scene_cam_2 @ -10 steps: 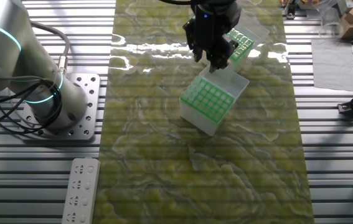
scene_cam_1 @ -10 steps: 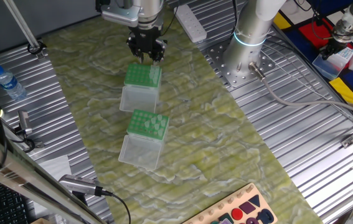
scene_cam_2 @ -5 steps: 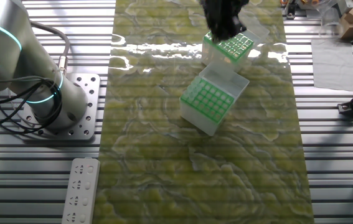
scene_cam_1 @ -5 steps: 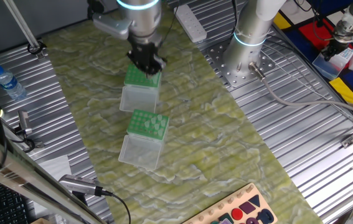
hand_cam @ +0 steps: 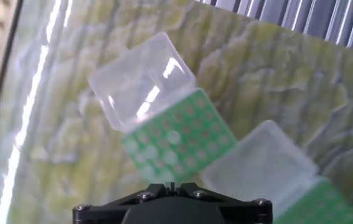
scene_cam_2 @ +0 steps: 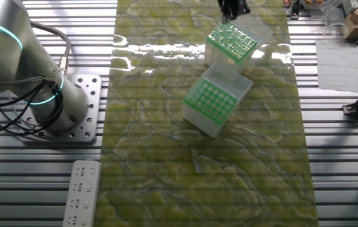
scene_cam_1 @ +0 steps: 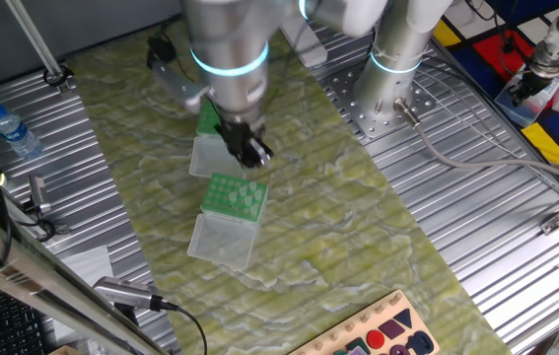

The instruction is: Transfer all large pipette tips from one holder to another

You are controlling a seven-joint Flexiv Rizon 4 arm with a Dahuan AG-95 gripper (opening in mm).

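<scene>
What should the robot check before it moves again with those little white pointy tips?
1. Both boxes upright: the green-topped box and the other box stand on their bases. Ok.
2. Lids open: the lid is flipped back and the other box is open too. Ok.
3. Large pipette tips in sight: whitish dots show in the green-topped box. Ok.
4. Tip held in the gripper: fingers too small to see. Cannot tell.
5. Free holes in the target grid: too blurred. Cannot tell.

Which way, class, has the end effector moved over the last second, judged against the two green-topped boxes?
Yes. The end effector has shifted from the far green-topped box towards the near green-topped box.
</scene>
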